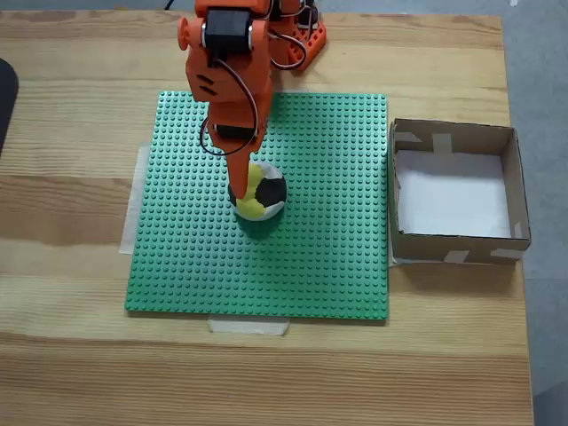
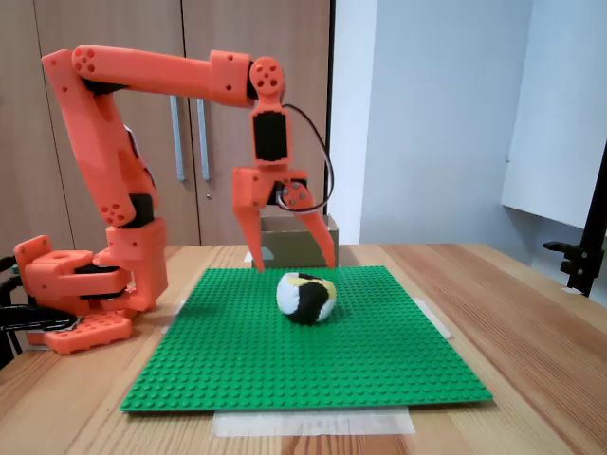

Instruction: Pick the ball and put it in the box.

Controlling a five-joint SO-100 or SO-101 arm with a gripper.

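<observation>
Orange arm [image 2: 152, 76] — reaching forward, wrist bent down; gripper [image 2: 296, 265] spread wide, empty, poised above ball [image 2: 306, 297] on green baseplate [image 2: 303, 370].

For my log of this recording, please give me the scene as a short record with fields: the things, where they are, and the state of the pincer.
ball: small soft yellow, black and white ball, resting on the plate near its middle
plate: green studded square base plate, taped to the wooden table
box: shallow brown cardboard box with white bottom, beside the plate's right edge in a fixed view, nothing in it
pincer: orange pincer, open, fingers pointing down, just above the ball
ball held: no
</observation>
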